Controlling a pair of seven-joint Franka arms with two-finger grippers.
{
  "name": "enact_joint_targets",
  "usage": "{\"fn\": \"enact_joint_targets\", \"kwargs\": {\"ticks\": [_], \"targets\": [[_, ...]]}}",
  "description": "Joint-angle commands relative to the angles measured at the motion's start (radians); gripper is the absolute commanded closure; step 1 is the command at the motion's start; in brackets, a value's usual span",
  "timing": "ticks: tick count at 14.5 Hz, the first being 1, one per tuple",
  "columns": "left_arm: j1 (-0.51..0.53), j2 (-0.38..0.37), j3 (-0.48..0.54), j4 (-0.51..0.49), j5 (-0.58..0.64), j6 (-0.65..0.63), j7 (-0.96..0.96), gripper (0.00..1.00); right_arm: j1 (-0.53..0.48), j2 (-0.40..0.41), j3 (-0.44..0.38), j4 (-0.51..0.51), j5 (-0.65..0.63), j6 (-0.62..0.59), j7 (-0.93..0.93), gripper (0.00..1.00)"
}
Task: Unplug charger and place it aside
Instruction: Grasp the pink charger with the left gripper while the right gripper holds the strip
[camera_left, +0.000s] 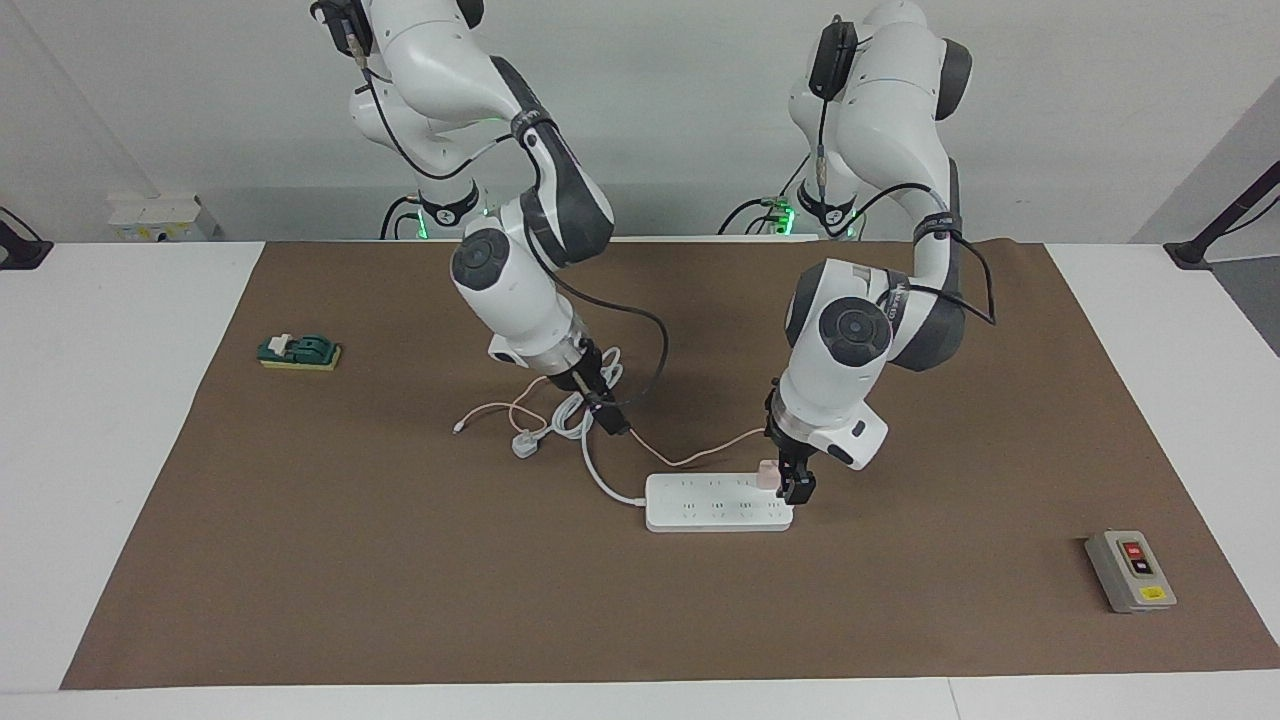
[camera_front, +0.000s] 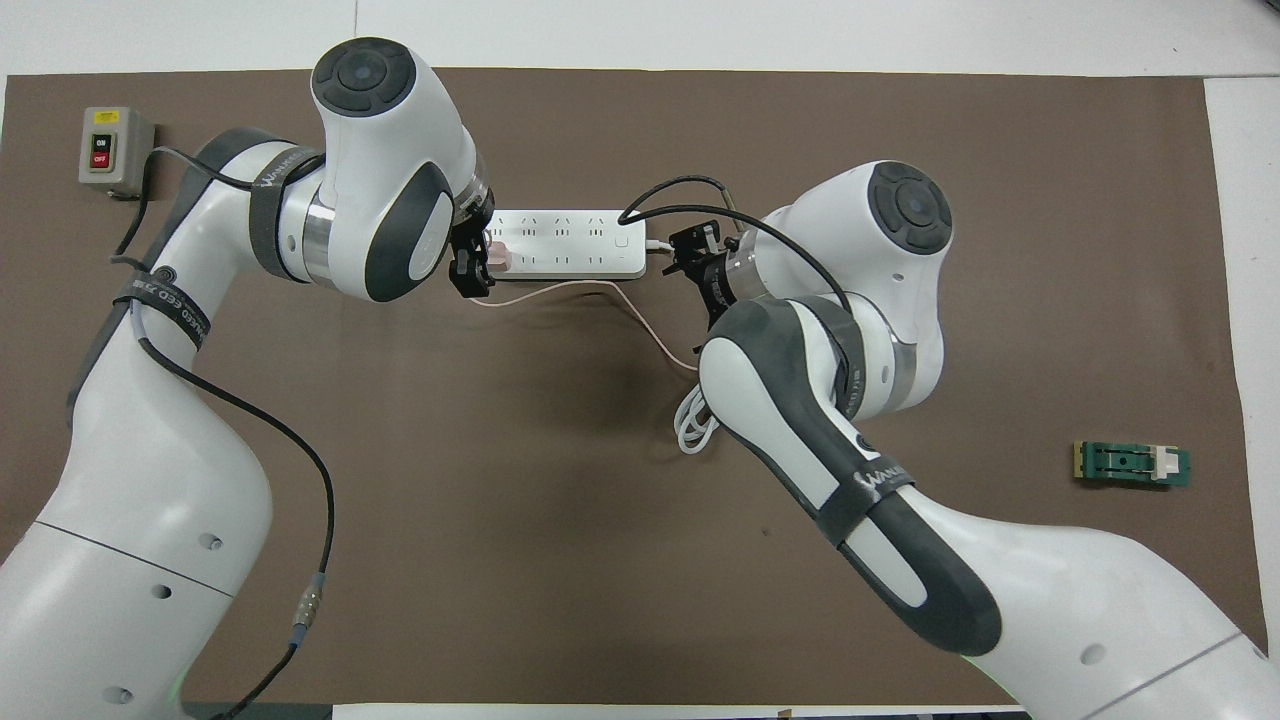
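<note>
The left gripper is down at the power strip, at the strip's end toward the left arm's side of the table. Its dark fingers stand just beside the charger, a small pale-pink cube seated in the strip's corner socket on the edge nearer the robots. In the overhead view the fingers sit to one side of the cube, but whether they are open or pressing on it cannot be told.

From the charger a thin pink cable runs away from the left gripper, toward the right arm's end of the table and nearer the robots, ending in a loose loop with a small free connector on the brown mat.

The right gripper hangs low over a thick white cord, between the strip and the spot where the pink cable crosses it. Its finger spread cannot be read. The white cord leaves the strip's other end, coils nearer the robots than the right gripper, and ends in a white three-pin plug lying on the mat just beside the coil.

Well apart from both grippers, a grey switch box with red and black buttons sits near the mat's corner at the left arm's end, farther from the robots than the strip. A green clip-like part on a yellow block lies at the right arm's end.
</note>
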Motion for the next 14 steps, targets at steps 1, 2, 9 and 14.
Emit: {"fn": "enact_joint_targets", "kwargs": {"ticks": [1, 2, 9, 14], "targets": [[-0.002, -0.003, 0.012, -0.018, 0.018, 0.059, -0.021, 0.0, 0.005, 0.137, -0.001, 0.168, 0.041, 0.004, 0.096, 0.0], [-0.002, 0.0, 0.012, -0.019, 0.021, 0.071, -0.021, 0.0, 0.007, 0.156, -0.001, 0.188, 0.079, 0.006, 0.103, 0.0], [-0.002, -0.007, 0.012, -0.105, 0.039, 0.172, -0.025, 0.03, 0.004, 0.315, -0.004, 0.37, 0.141, -0.047, 0.13, 0.0], [-0.003, -0.014, 0.012, -0.121, 0.041, 0.163, -0.024, 0.29, -0.003, 0.422, -0.014, 0.523, 0.13, -0.104, 0.133, 0.0]]}}
